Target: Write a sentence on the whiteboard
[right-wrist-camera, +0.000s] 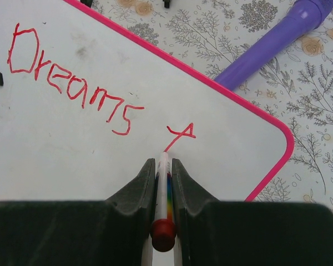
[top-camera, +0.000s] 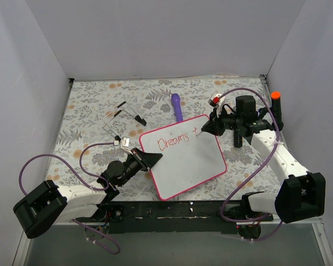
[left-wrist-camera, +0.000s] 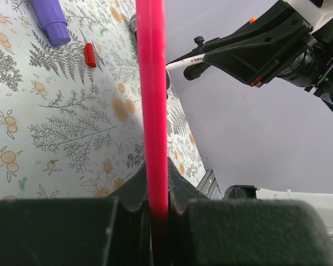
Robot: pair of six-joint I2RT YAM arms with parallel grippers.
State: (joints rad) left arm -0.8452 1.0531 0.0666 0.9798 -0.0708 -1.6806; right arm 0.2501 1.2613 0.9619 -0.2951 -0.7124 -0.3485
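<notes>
Red sentence on pink-framed white whiteboard; purple stick; floral tablecloth.

A robot test cell, probably in a lab: plain pale panels wall in three sides of a table under a floral cloth (homely, though no room shows beyond). The left arm and right arm are bolted on, trailing purple cables.
</notes>
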